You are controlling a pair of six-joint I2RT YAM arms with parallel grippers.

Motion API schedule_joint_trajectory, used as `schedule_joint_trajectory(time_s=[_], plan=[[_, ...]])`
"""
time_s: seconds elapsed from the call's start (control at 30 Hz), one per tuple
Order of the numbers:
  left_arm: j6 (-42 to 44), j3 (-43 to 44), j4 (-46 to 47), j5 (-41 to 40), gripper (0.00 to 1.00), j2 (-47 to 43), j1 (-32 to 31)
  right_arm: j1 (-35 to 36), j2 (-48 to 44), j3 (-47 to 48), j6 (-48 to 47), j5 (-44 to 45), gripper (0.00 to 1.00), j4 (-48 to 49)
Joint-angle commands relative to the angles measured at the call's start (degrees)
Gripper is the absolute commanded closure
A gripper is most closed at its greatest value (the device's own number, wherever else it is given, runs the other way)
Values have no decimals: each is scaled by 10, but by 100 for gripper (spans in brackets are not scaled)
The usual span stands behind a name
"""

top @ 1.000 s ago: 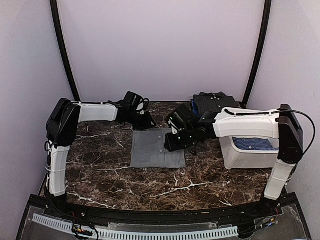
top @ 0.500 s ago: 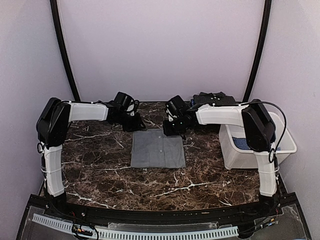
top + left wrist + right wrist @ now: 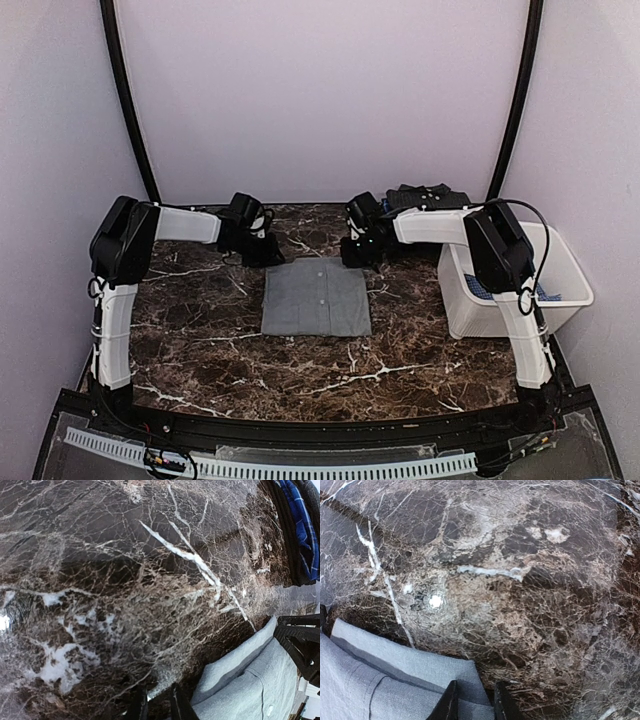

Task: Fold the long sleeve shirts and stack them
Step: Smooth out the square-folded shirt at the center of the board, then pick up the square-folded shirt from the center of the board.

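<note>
Two far corners of grey shirt [image 3: 316,300], by left hand [image 3: 270,252], right hand [image 3: 358,256].

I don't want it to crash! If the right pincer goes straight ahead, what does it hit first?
Probably the grey shirt: its corner lies at the right pincer, marble table beneath. Depth unclear.

The left arm [image 3: 116,335] and right arm [image 3: 527,340] wear smooth white shells on their long links, with bulky black housings at the joints. A thin black cable [image 3: 550,250] loops from the right arm's upper joint. The left hand [image 3: 265,250] and right hand [image 3: 358,252] are black, with slim black fingertips [image 3: 449,702].
</note>
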Motion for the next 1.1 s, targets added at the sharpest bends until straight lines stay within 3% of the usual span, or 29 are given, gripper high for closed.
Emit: schedule_joint_trajectory(time_s=[0.0,0.17,0.3,0.43,0.63,0.73,0.83,1.07], plan=[[21,25,-40,-18,84,10,5,-2,-2,25,-15,-4,77,-18],[35,80,-96,-45,83,-3,7,-2,-32,39,-32,22,69,-42],[23,80,-122,-75,72,-42,8,3,-76,18,-41,44,60,-47],[5,38,-130,-59,64,-98,9,21,-129,-25,-46,53,54,-48],[-28,-104,-95,33,52,-200,8,56,-203,-135,-26,46,47,-25],[-42,-175,-78,66,50,-246,8,73,-231,-186,-9,41,50,-4],[-57,-228,-60,86,50,-273,7,80,-247,-226,5,26,62,11],[-63,-275,-39,96,50,-279,-6,79,-240,-276,21,34,80,28]])
